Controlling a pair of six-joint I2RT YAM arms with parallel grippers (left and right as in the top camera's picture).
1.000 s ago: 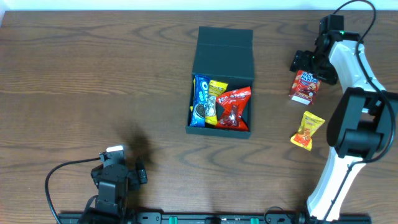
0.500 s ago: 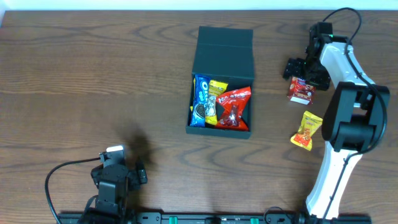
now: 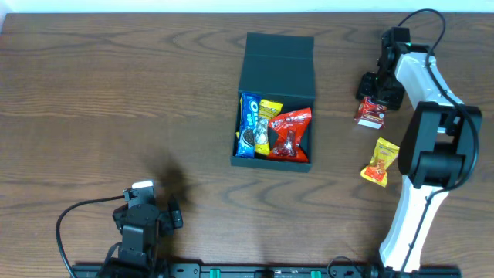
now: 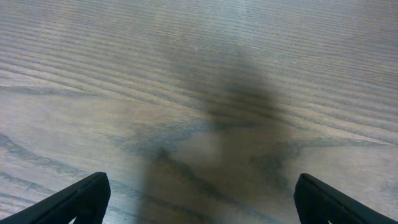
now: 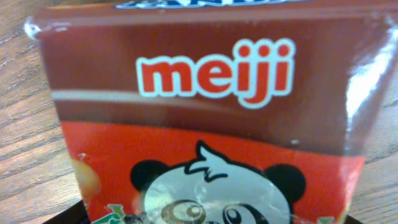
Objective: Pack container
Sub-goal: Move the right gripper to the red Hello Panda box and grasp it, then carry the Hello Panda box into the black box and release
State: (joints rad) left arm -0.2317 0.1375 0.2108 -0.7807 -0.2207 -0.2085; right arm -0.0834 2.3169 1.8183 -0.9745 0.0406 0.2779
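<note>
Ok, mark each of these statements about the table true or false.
1. The container has its lid open. True.
2. A blue packet lies inside the container. True.
3. Every packet is already packed. False: the Meiji packet and a yellow packet are outside the container.
4. The left jaws hold a packet. False: they stand open over bare table.

The container sits mid-bench, lid behind it, snack packets side by side inside. Far right, the right end effector is over a Meiji packet, seemingly touching it. Another packet lies in front. The left end effector is front-left.
</note>
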